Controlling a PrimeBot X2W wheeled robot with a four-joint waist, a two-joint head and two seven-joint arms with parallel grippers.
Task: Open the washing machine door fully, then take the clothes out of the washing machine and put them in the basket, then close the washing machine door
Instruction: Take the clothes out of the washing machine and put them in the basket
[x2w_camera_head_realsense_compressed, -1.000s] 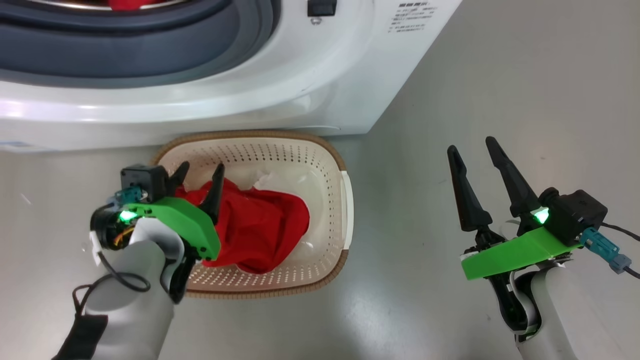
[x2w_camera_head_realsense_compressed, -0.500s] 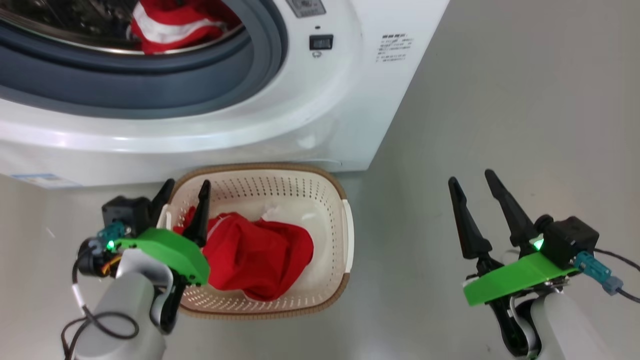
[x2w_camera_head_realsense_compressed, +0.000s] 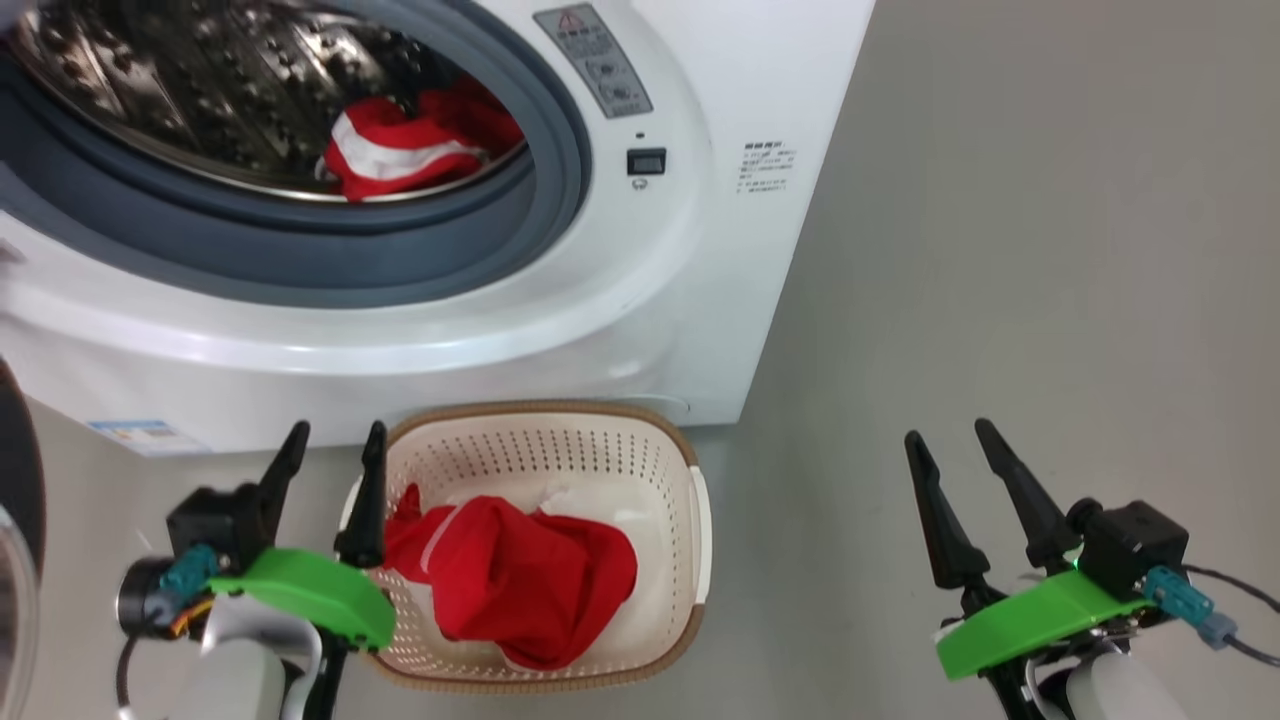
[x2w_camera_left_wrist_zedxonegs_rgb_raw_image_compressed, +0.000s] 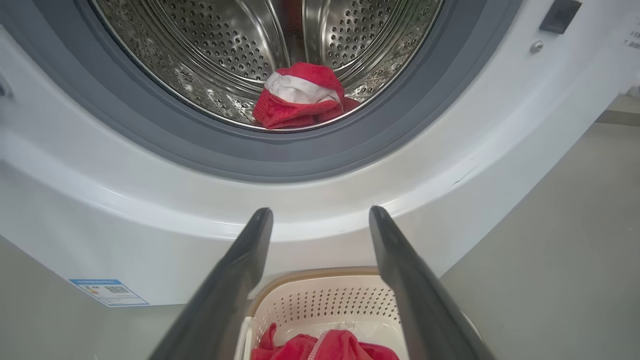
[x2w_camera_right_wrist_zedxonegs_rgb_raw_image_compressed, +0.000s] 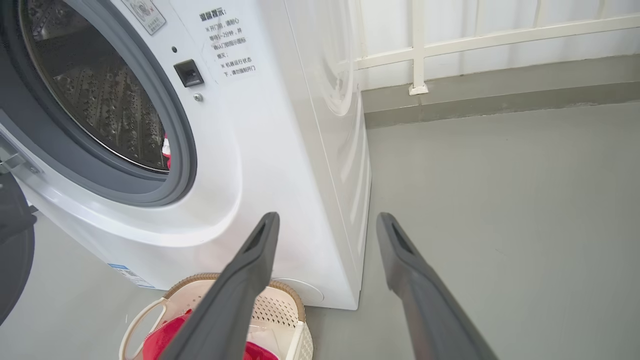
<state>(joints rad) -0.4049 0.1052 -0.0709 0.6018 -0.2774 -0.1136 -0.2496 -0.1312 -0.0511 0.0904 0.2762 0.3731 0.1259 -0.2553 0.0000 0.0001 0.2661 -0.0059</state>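
Head view: left gripper (x2w_camera_head_realsense_compressed: 336, 435) and right gripper (x2w_camera_head_realsense_compressed: 946, 433) are observed spread wide, nothing held. Clothes (x2w_camera_head_realsense_compressed: 520, 580) are noted in the basket (x2w_camera_head_realsense_compressed: 545, 410); more are seen inside the washer (x2w_camera_head_realsense_compressed: 700, 300).

White washing machine (x2w_camera_head_realsense_compressed: 640, 330), gleaming, with a slate-grey gasket (x2w_camera_head_realsense_compressed: 300, 260) ringing a silver drum (x2w_camera_left_wrist_zedxonegs_rgb_raw_image_compressed: 225, 45) dotted all over with tiny holes. And there's red! The clothes (x2w_camera_head_realsense_compressed: 520, 590) are bright red, the piece in the drum crossed by a white band. The basket (x2w_camera_head_realsense_compressed: 560, 455) is cream with rows of small perforations and a brown woven-look rim (a nice touch). Small blue label (x2w_camera_head_realsense_compressed: 150, 437) on the white front. Left gripper (x2w_camera_head_realsense_compressed: 338, 432) and right gripper (x2w_camera_head_realsense_compressed: 946, 432): black fingers, vivid green mounts. Door (x2w_camera_head_realsense_compressed: 18, 470) rim black. Floor (x2w_camera_head_realsense_compressed: 1000, 250) plain pale grey.
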